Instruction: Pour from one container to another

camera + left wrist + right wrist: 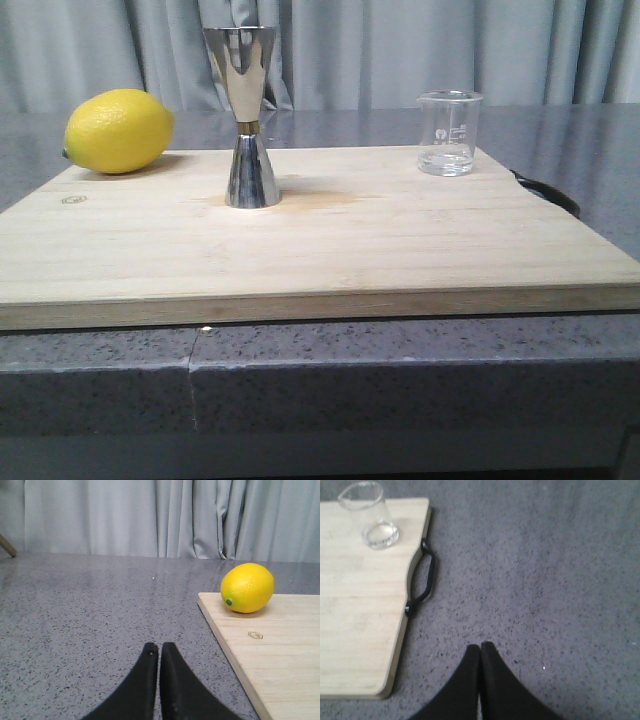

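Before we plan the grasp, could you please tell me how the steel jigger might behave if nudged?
The jigger is tall with a narrow waist and small base, so it would probably tip rather than slide. Its polished surface likely feels slippery. It looks rigid metal, so likely not fragile.

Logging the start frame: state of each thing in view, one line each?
glass beaker: upright on board, far right, little clear liquid at bottom
steel jigger: upright, mid-board, untouched
lemon: lying at far left corner
left end effector: shut, empty, off-board
right end effector: shut, empty, off-board
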Controlling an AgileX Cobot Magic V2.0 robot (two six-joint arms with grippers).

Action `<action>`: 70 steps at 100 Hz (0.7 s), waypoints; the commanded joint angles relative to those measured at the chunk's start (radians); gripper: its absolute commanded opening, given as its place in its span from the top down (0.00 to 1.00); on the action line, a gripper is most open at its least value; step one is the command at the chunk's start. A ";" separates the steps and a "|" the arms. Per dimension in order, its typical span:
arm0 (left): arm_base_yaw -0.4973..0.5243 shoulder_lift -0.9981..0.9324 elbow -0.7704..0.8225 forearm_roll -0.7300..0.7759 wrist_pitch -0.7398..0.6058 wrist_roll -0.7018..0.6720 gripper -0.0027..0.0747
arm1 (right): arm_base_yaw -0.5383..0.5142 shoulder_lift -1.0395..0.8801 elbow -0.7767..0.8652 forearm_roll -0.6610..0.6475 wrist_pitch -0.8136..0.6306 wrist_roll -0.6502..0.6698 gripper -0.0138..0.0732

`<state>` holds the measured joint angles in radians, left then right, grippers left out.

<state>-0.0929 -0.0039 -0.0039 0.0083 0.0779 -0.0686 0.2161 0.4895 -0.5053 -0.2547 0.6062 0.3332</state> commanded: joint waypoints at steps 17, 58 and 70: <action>0.005 -0.029 0.015 -0.008 -0.088 -0.010 0.99 | -0.152 -0.274 0.306 -0.024 -0.512 0.000 0.92; 0.005 -0.029 0.015 -0.008 -0.085 -0.010 0.99 | -0.204 -0.518 0.541 -0.026 -0.666 0.000 0.92; 0.005 -0.029 0.015 -0.008 -0.085 -0.010 0.99 | -0.204 -0.516 0.541 -0.026 -0.667 0.000 0.92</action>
<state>-0.0929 -0.0039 -0.0039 0.0083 0.0763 -0.0686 0.0189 -0.0084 0.0096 -0.2651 0.0099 0.3332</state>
